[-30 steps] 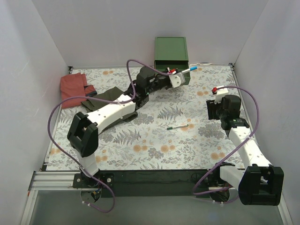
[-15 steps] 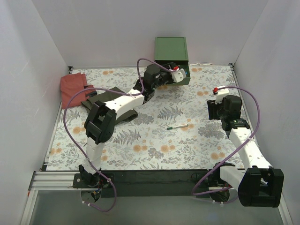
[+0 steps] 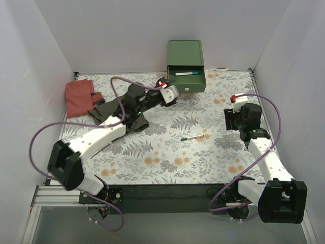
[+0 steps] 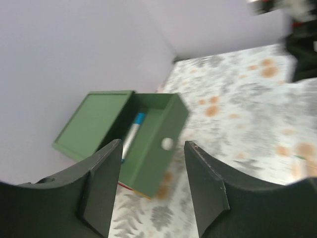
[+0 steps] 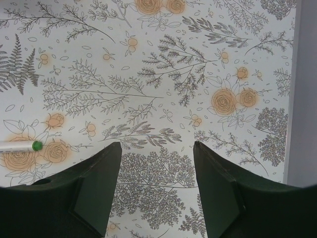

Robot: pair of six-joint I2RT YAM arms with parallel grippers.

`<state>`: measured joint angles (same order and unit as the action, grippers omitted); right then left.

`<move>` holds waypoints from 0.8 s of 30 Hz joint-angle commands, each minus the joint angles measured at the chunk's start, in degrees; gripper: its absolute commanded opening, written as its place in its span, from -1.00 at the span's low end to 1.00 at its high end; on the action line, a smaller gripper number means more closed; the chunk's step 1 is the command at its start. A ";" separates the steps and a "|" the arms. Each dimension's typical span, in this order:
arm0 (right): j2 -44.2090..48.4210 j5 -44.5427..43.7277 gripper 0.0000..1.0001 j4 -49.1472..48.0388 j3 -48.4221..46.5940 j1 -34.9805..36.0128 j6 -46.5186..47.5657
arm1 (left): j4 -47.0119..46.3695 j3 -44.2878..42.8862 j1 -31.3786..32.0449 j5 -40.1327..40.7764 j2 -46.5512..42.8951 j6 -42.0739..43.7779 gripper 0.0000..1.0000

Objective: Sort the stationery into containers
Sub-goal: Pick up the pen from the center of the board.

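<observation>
The green-topped chest (image 3: 185,52) stands at the back wall with its top green drawer (image 3: 187,81) pulled out. A white pen with a blue cap (image 3: 187,73) lies inside that drawer, and the left wrist view shows the same pen (image 4: 132,134) behind the drawer's white knob (image 4: 167,144). My left gripper (image 3: 170,94) hangs open and empty just left of and in front of the drawer; in its own view the left gripper (image 4: 153,147) frames the drawer. A white pen with a green cap (image 3: 192,137) lies mid-table. My right gripper (image 5: 157,146) is open and empty above the table, with the green-capped pen (image 5: 20,146) at its left.
A red cloth (image 3: 80,95) lies at the back left, with a dark green cloth (image 3: 112,108) beside it, partly under the left arm. Thin red and yellow drawer edges (image 4: 126,187) show beneath the green drawer. White walls close in the table on three sides.
The left gripper opened and let the blue-capped pen drop into the green drawer, then drew back leftward and toward me. The right arm has stayed still.
</observation>
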<state>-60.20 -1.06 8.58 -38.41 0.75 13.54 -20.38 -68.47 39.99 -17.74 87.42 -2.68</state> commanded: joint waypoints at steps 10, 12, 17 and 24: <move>0.00 0.62 0.39 -2.25 0.71 -0.23 0.87 | 24.17 14.50 1.49 -20.06 0.54 -15.25 -0.11; 0.00 0.36 0.39 -2.16 0.36 -0.23 1.14 | 20.74 14.68 2.20 -18.65 2.40 -15.43 -0.12; 0.52 0.36 0.39 -1.64 0.71 -0.23 1.23 | 16.43 10.91 3.52 -17.07 9.51 -15.52 -0.17; 1.23 0.44 0.39 -1.28 1.76 -0.14 1.05 | 14.67 6.77 5.80 -16.46 15.58 -14.99 -0.18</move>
<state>-60.34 -1.06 7.62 -36.82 0.75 13.98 -3.11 -58.65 44.49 -34.30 100.64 -17.65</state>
